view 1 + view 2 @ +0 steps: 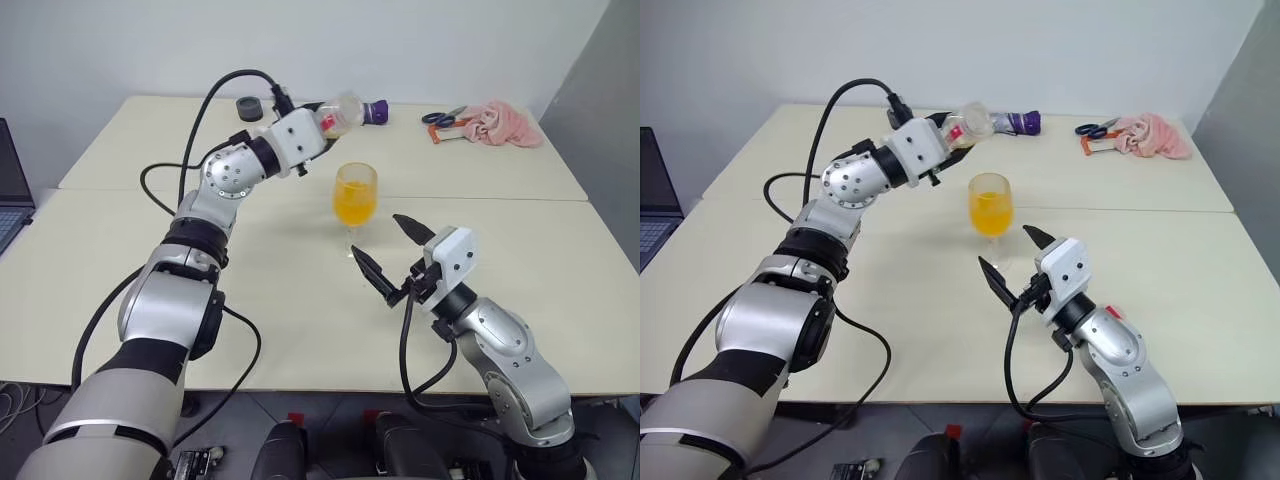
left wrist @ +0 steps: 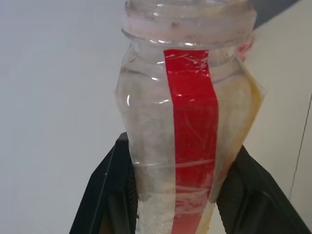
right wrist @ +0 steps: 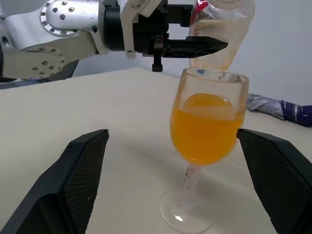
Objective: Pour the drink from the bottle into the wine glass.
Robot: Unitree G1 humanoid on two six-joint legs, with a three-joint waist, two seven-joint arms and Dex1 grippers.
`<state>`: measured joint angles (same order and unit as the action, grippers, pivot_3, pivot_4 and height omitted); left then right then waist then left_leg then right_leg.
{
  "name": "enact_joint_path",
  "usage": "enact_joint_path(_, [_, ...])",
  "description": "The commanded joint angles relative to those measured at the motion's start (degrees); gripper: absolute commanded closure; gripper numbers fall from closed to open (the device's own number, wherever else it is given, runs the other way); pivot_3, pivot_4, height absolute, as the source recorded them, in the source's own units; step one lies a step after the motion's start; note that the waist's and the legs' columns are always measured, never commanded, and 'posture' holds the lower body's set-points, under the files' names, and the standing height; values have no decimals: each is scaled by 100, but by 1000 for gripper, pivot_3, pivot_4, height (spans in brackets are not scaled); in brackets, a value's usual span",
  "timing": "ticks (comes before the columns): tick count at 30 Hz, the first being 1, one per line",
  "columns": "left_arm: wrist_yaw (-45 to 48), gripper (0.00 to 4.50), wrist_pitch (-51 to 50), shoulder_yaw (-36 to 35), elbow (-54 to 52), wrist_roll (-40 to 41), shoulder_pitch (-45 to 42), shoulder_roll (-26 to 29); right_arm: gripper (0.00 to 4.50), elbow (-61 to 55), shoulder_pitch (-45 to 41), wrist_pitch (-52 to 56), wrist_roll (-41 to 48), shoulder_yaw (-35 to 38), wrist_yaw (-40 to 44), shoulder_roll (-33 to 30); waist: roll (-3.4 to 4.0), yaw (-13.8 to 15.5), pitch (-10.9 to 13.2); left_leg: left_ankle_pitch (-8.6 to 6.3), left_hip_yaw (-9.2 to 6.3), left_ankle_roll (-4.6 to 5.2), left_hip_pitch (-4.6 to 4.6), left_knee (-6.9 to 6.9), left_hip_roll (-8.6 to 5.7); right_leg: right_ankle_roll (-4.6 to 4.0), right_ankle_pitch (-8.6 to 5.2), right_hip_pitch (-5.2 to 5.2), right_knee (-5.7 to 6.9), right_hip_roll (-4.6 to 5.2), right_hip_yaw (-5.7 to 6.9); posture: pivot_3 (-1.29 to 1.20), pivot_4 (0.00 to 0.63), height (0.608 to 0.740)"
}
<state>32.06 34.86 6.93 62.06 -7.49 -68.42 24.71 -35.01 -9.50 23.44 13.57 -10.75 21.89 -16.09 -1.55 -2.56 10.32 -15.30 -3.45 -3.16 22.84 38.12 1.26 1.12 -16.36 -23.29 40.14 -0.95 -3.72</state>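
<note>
Left gripper (image 1: 330, 128) is clamping the near-empty, uncapped bottle (image 2: 187, 122), tilted at 11 o'clock above the wine glass (image 1: 355, 200), which is holding orange drink (image 3: 204, 134). Right gripper (image 1: 392, 258) is gaping wide, empty, flanking the glass.

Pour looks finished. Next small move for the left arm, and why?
Probably tip the bottle upright and set it on the table, clear of the wine glass. The bottle looks nearly empty in the half-closed left gripper, and the drink already fills much of the bowl.
</note>
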Motion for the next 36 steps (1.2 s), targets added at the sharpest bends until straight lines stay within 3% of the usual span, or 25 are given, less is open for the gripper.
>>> enact_joint_path(1, [141,2811,-963,-621,-714,667,335,280,0,-80,-235,90,413,94,520,-224,0,-44,0,0,-1,0,-1,0,1,0,0,0,3,0,1,0,150,740])
enact_joint_path(7, [176,2811,-2864,-1389,-2383,1548,1695,525,0,140,-853,914,1249,148,1165,-555,1,-85,-1,0,-11,0,-7,7,26,-1,0,0,23,2,1,0,150,740])
enact_joint_path(15, [-317,2811,-4515,-2234,-3877,2241,3039,675,0,889,-1859,1200,990,-371,1146,-330,0,-48,-1,-1,-26,1,3,64,26,-1,-1,1,65,4,9,0,150,740])
enact_joint_path(22, [-485,2811,-4962,-2522,-4081,2413,3455,746,0,1082,-2090,1170,838,-555,1197,-195,-1,4,-2,0,-29,1,2,73,25,0,-1,4,71,4,12,0,150,740])
enact_joint_path(32, [-405,2811,-4659,-2430,-3555,2223,3439,809,0,1096,-2151,1226,711,-602,1192,-108,-1,4,-2,-1,-26,1,1,72,25,-1,-1,4,71,3,11,0,150,740])
enact_joint_path(36, [-370,1502,-4609,-2429,-3532,2280,3449,753,0,1076,-2143,1245,707,-587,1189,-105,-1,2,-2,-1,-26,1,1,72,25,0,-1,4,71,3,10,0,150,740])
